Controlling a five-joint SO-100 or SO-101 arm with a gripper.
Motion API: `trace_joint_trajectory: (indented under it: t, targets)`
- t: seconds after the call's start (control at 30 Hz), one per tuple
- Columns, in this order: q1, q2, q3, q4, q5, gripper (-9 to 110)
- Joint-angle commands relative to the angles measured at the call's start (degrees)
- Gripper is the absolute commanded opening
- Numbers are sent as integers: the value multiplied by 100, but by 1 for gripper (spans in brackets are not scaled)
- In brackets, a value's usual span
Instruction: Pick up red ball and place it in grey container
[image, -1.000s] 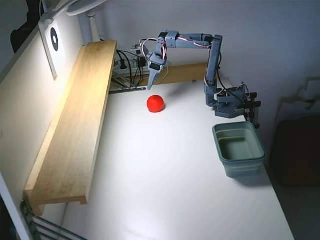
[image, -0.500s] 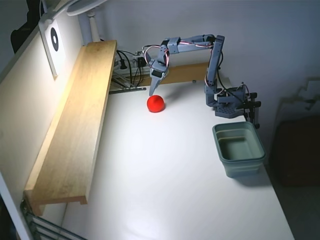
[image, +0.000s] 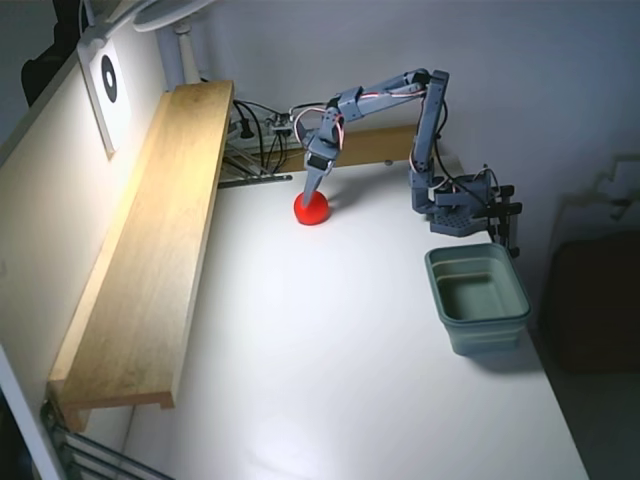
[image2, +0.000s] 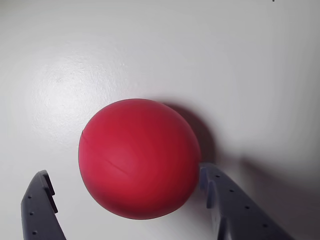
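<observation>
straddling the red ball (image2: 138, 158), the gripper (image2: 125, 192) has its two fingers spread wide in the wrist view: one fingertip (image2: 41, 192) stands clear of the ball on the left of that picture with a strip of white table showing between them, while the other fingertip (image2: 212, 182) on the right sits against or almost against the ball's side; whether it truly touches cannot be told. so the jaws are open and nothing is held yet. the ball lies between the fingers and a little ahead of them, toward the top of that picture, resting on the white table (image2: 240, 60). being a sphere, it has no long axis to line up with, so the only thing that matters for the coming squeeze is that its widest part sits between the pads, and it looks a shade off-centre toward the right-hand finger.

in the fixed view the gripper (image: 314, 196) points steeply down onto the red ball (image: 312, 209) near the far edge of the table (image: 330, 400), just beside the wooden shelf (image: 150, 260). the grey container (image: 478, 298) stands well apart, to the right and nearer the camera, close to the arm's base (image: 455, 205), and looks empty. my judgement: closing comes next, and a smooth ball may roll away from the nearer finger if the jaws meet it unevenly.
</observation>
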Motion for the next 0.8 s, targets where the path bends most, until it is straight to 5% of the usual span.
trace_joint_trajectory:
  t: [0.0, 0.67, 0.7, 0.77]
  targets:
    - [57, 33, 192, -311, 9, 38]
    - [57, -335, 825, -1313, 9, 38]
    - [57, -335, 825, -1313, 9, 23]
    - [57, -335, 825, -1313, 9, 23]
